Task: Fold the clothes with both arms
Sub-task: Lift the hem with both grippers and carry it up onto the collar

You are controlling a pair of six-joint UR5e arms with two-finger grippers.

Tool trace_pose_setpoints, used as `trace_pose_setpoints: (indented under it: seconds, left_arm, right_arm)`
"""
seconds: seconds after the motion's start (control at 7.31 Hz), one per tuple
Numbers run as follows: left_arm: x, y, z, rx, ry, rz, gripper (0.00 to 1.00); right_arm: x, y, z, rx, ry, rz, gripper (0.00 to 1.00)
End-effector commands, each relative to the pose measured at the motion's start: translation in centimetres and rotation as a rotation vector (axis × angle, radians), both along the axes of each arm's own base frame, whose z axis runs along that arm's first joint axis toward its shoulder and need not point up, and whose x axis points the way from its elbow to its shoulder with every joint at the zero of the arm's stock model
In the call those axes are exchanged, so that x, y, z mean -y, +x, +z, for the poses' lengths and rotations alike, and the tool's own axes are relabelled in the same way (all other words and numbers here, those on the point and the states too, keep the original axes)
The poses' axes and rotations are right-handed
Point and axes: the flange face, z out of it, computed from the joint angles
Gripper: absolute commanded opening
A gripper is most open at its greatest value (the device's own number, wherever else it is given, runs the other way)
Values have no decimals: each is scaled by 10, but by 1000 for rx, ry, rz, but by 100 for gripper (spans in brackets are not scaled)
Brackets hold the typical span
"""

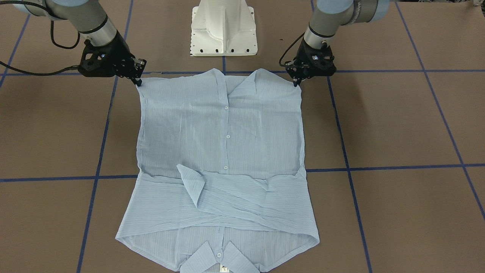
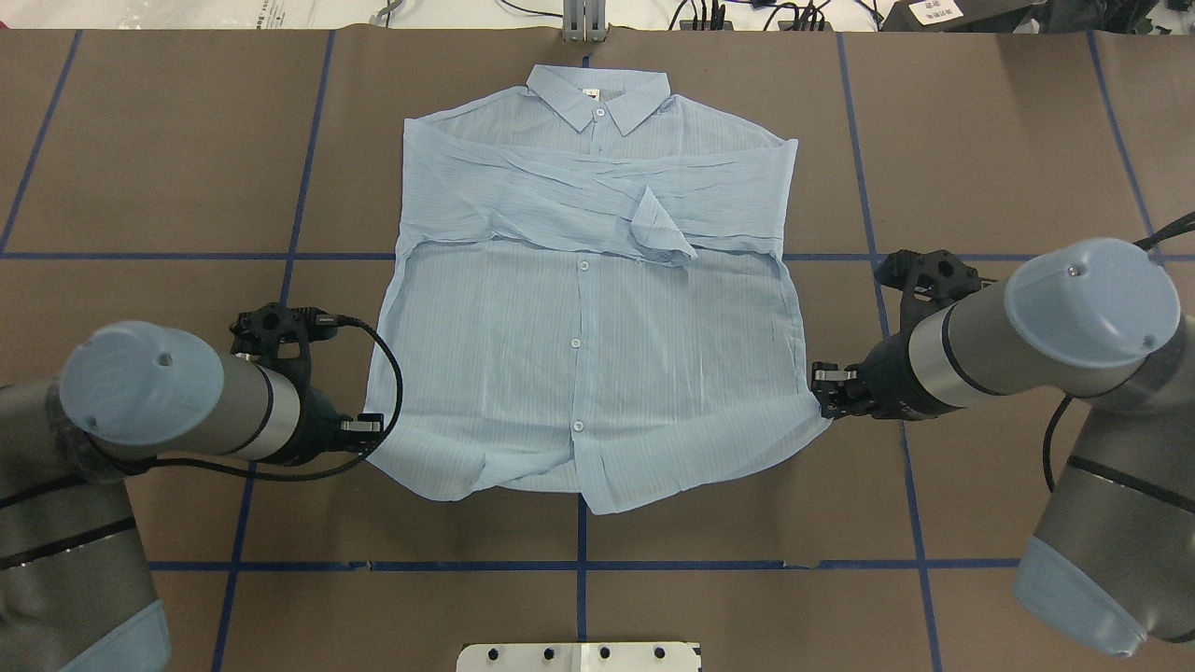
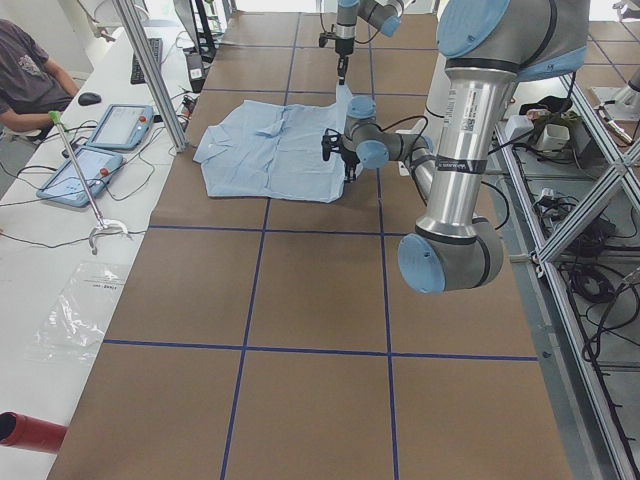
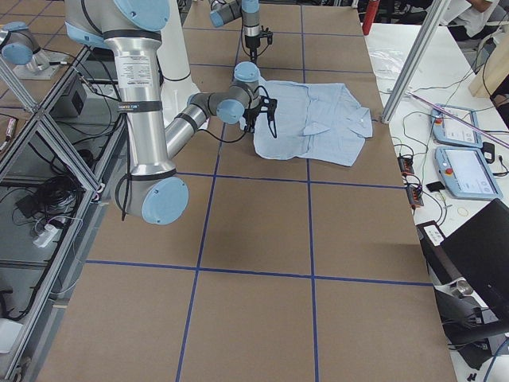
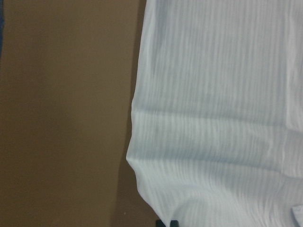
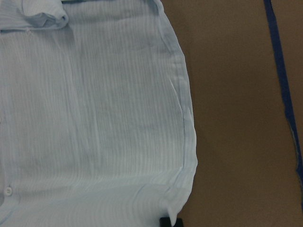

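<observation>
**benchwatcher:** Where's the shirt (image 2: 588, 355) sitting?

**ur5_fan:** Dead centre of the overhead view, upper part flat on the brown bench (image 2: 140, 140) and hem lifted off it by both arms, front side up. The collar (image 2: 597, 93) points at the top edge of the frame and the hem faces the bottom. Both sleeves (image 2: 560, 191) lie crossed in a band just under the collar, with one cuff (image 2: 665, 229) flipped up right of the button row (image 2: 573, 343).

**benchwatcher:** And the arms?

**ur5_fan:** The left arm (image 2: 187, 411) comes in from the lower left and the right arm (image 2: 980, 345) from the right side. Each one reaches a hem corner. The left jaws look clamped onto the lower-left corner of the hem, and the right jaws onto the lower-right one. The cloth draws to a little point at each (clearest in the front-facing view, up near the white base (image 1: 223, 30)).

**benchwatcher:** Do the wrist cams help?

**ur5_fan:** Barely. Each one shows striped cloth over brown bench, with two dark fingertips (image 5: 173, 222) poking in at the bottom edge, right against the fabric. The gap itself is cut off there, so the pinch call comes from the two wide views.

**benchwatcher:** Any wrinkles?

**ur5_fan:** The hem is a bit rumpled left of the placket, and it shows just above the blue tape line (image 2: 579, 565).
</observation>
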Motion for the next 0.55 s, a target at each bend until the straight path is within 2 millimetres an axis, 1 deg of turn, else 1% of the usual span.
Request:
trace_pose_setpoints:
  seconds: [0.0, 0.14, 0.27, 0.41]
  left_arm:
    - [44, -40, -33, -77, 17, -31, 0]
    - [59, -42, -46, -93, 26, -53, 0]
    - [84, -27, -60, -98, 30, -74, 0]
    - [123, -25, -64, -90, 26, -123, 0]
  right_arm:
    - [30, 27, -15, 40, 4, 40, 0]
    - [53, 30, -22, 44, 14, 75, 0]
    - [87, 29, -34, 54, 12, 109, 0]
    - [122, 39, -39, 57, 3, 149, 0]
